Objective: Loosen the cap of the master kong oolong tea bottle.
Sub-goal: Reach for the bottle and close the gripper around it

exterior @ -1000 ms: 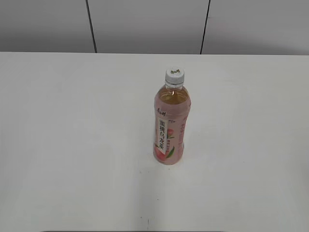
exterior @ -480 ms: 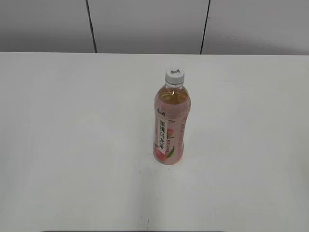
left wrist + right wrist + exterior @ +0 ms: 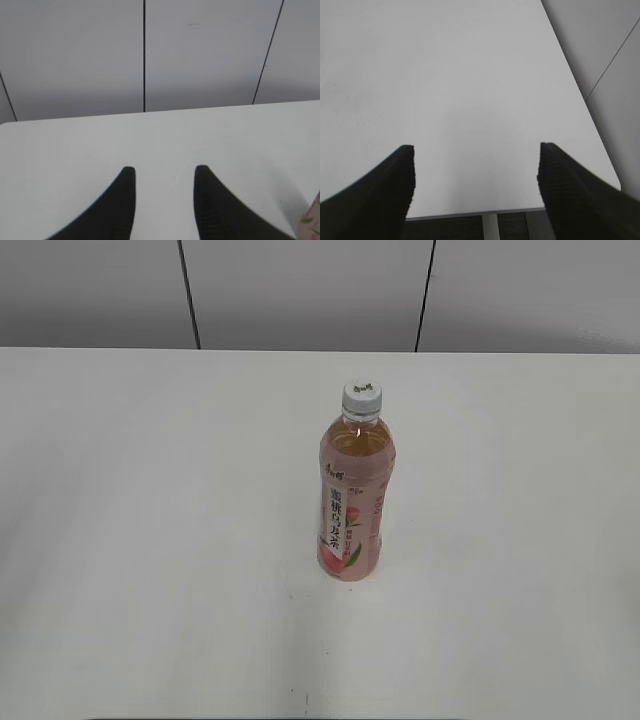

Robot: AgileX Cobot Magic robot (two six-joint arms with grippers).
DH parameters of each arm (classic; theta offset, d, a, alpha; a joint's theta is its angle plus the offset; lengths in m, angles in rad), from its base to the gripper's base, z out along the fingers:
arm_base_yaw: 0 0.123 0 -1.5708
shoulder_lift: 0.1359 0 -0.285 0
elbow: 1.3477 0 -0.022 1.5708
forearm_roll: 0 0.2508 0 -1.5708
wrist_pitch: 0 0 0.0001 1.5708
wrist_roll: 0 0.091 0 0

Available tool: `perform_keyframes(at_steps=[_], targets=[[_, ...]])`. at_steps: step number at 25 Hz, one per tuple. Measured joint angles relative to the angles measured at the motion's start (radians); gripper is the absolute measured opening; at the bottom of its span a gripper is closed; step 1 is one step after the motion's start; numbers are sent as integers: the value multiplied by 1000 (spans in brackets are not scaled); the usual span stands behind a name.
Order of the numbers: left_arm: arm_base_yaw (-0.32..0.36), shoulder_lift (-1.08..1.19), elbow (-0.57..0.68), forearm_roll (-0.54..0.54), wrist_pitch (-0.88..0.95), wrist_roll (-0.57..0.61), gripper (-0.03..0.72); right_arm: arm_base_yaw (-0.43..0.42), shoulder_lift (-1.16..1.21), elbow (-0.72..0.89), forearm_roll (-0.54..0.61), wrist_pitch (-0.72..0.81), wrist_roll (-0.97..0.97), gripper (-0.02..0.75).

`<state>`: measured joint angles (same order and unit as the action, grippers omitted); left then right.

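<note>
The master kong oolong tea bottle (image 3: 354, 502) stands upright near the middle of the white table (image 3: 150, 540), pink peach label facing me. Its white cap (image 3: 362, 396) sits on top. A sliver of the label shows at the lower right edge of the left wrist view (image 3: 311, 223). My left gripper (image 3: 164, 171) is open and empty above bare table, with the bottle off to its right. My right gripper (image 3: 476, 148) is wide open and empty over the table near an edge. Neither gripper shows in the exterior view.
A grey panelled wall (image 3: 300, 290) with dark seams runs behind the table. In the right wrist view the table edge (image 3: 475, 212) and a dark floor below it show between the fingers.
</note>
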<state>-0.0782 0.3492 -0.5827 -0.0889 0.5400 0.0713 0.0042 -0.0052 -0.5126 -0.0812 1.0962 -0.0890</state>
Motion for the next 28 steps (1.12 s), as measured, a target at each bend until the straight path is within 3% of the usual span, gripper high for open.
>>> perform_keyframes(at_steps=[7, 16, 19, 24, 28], targets=[[0, 231, 7, -126, -250, 163, 242, 0, 0, 0, 0, 0, 0, 578], [-21, 537, 186, -152, -617, 178, 242, 0, 0, 0, 0, 0, 0, 578], [-83, 618, 234, -149, -734, 179, 242, 0, 0, 0, 0, 0, 0, 578], [-252, 775, 252, -111, -924, 174, 242, 0, 0, 0, 0, 0, 0, 578], [-372, 897, 252, -56, -1077, 101, 242, 0, 0, 0, 0, 0, 0, 578]])
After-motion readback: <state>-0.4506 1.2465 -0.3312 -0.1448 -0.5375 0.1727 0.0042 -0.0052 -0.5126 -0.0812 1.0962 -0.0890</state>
